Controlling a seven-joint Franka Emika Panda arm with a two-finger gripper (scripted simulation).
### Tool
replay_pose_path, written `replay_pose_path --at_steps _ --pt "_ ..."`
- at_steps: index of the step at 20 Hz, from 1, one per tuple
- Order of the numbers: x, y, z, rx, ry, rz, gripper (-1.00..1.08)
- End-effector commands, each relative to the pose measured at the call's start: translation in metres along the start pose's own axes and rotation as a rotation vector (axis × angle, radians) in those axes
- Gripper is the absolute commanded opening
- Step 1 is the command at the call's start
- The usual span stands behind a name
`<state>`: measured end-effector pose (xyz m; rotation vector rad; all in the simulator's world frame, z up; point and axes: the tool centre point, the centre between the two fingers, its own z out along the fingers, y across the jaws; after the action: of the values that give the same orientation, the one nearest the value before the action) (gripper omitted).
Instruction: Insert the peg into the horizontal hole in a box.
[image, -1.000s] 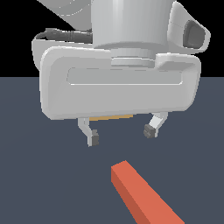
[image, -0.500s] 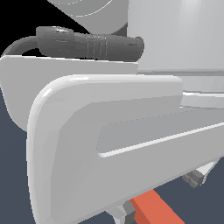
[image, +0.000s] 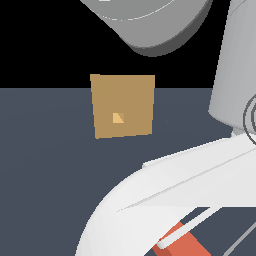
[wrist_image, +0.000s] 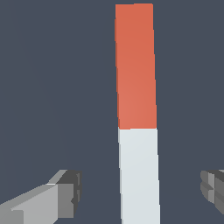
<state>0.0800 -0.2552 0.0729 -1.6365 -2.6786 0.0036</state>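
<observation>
- Gripper spread wide open, one finger on each side of the peg, not touching it.
- Peg flat on the dark floor, white half between the fingers, orange half pointing away.
- Box upright, well apart from the peg, hole below the middle of its face.

A flat, matte, dark slate-blue floor is seen spreading across the lower part of the exterior view, unmarked and evenly lit, with no strong shadows cast on it. Above it a plain black backdrop is met along a straight, level horizon line. In the wrist view the same slate-blue surface fills the background.
</observation>
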Motion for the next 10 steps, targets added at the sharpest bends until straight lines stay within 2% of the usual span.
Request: replay_pose_path --at_steps 1,10 --pt "-0.007 0.002 0.002 -0.002 -0.001 -0.014 1.0" --pt "-0.018 0.005 0.005 -0.003 -0.001 -0.033 1.0"
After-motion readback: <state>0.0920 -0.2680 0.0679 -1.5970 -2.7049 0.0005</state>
